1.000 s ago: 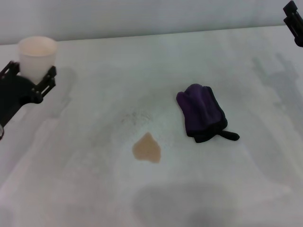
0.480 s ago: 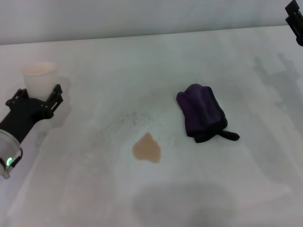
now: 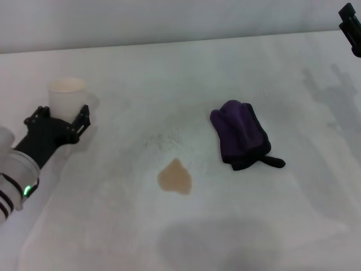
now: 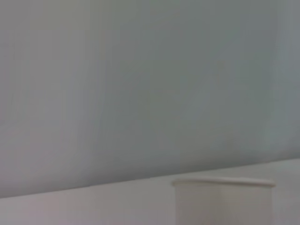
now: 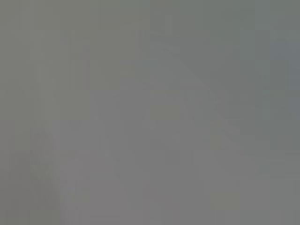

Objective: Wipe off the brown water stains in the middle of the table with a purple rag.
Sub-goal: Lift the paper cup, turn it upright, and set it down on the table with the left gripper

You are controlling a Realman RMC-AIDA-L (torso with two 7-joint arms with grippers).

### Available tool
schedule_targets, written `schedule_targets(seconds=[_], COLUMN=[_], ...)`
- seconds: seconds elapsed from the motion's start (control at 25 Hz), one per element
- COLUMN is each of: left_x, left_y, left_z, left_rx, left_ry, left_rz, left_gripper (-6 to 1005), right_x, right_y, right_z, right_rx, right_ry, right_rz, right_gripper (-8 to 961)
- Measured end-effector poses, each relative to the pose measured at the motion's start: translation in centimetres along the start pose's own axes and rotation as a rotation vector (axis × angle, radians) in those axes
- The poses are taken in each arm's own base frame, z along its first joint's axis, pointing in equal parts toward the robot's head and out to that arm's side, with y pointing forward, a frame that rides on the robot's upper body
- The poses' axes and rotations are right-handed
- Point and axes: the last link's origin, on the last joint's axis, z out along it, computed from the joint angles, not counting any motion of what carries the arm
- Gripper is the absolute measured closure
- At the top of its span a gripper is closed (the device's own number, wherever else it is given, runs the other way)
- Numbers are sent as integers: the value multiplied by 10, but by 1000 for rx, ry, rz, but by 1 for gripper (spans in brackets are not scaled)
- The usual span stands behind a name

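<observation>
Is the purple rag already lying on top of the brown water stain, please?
No, in the head view the purple rag lies bunched on the table beside the brown water stain, with bare table between them.

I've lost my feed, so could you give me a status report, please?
Left gripper around cup; right gripper parked. Rag untouched beside stain.

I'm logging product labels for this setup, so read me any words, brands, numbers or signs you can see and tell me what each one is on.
There are none to read. The white paper cup, the purple rag, the table and the brown water stains carry no print. The left gripper beside the cup shows only a small green light on its arm, and the right gripper at the far right edge shows no marking.
</observation>
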Motion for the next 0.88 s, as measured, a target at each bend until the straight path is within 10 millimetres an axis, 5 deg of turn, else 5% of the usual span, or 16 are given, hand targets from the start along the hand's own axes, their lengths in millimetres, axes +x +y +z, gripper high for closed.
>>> schedule_targets(seconds=[0.88], left_x=[-23], left_y=[6], left_z=[-22], left_rx=[21], left_ry=[-27], left_rz=[-16], left_gripper=[249], right_x=[3], right_y=[4], right_z=[2], right_rx=[-4], right_ry=[7], right_rz=[14], right_gripper=[98])
